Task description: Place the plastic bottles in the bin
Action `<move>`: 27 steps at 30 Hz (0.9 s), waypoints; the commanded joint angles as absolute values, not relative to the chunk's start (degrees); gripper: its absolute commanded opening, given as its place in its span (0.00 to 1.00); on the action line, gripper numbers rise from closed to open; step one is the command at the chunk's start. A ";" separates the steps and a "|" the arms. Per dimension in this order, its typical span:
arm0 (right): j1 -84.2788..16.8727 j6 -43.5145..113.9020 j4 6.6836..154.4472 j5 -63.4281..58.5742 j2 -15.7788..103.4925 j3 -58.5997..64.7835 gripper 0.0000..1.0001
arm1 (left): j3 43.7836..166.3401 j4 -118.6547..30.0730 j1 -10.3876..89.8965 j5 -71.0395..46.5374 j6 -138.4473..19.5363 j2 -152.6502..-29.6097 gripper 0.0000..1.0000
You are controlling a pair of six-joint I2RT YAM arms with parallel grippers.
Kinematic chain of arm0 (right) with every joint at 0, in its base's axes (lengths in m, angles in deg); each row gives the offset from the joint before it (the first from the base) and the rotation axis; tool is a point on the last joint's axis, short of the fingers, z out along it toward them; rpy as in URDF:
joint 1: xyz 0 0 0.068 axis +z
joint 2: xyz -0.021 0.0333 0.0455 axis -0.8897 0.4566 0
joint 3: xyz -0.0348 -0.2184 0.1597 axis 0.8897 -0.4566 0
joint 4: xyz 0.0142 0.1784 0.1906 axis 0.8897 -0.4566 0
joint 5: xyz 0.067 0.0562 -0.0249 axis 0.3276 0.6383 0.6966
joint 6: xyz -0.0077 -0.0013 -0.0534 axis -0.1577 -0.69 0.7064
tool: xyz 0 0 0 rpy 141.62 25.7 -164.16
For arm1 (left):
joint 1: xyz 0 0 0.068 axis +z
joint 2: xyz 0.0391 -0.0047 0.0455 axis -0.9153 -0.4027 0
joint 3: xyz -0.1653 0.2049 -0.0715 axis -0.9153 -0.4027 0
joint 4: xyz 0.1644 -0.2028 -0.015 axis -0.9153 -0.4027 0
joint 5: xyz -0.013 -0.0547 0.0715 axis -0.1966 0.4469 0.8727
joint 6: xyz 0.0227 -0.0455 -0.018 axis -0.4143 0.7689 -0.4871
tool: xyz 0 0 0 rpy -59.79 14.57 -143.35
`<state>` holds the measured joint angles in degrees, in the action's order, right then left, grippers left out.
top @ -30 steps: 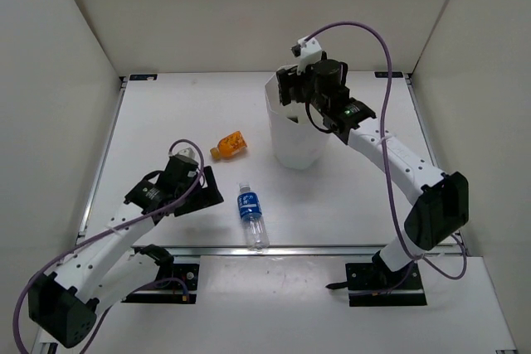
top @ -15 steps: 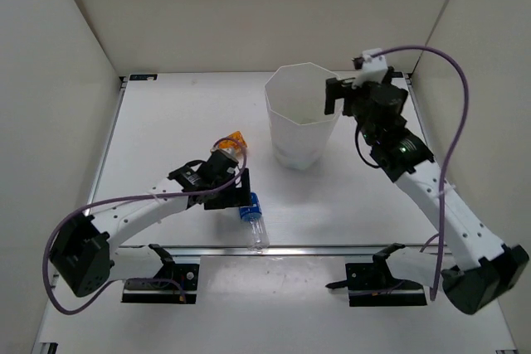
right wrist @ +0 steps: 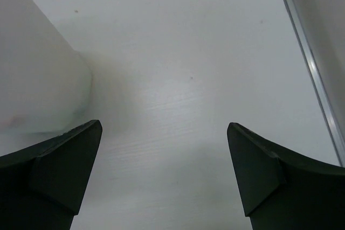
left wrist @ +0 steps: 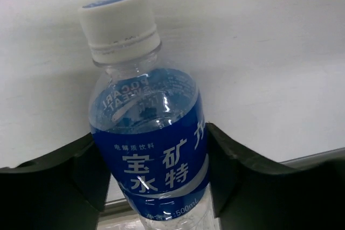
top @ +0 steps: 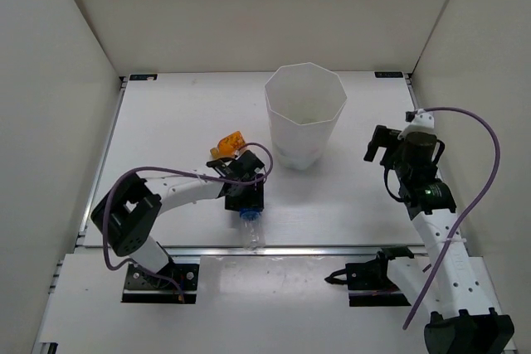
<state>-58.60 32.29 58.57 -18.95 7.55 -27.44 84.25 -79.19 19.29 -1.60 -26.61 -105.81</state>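
A clear plastic bottle with a blue label and a white cap lies on the table near the front edge. My left gripper is shut on it, with one black finger pressed on each side of the label. From above, the left gripper covers the bottle's upper part, and the clear lower body sticks out toward the front rail. An orange bottle lies just behind the left gripper. The white bin stands upright at the middle back. My right gripper hangs open and empty to the right of the bin.
A metal rail runs along the table's front edge just below the held bottle. White walls enclose the table on the left, back and right. A raised strip borders the table on the right side.
My left arm swung right over the blue-label bottle and closed on it. My right arm drew back from above the bin to its right side, jaws opened wide.
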 commanded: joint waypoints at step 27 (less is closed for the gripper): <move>-66.95 34.18 55.94 -17.28 2.42 -34.31 1.00 | 152.50 -60.27 23.72 20.36 -38.95 -123.37 0.86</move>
<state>-65.70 33.04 54.90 -16.68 3.79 -35.68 148.79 -58.80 24.06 20.48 -37.93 -120.65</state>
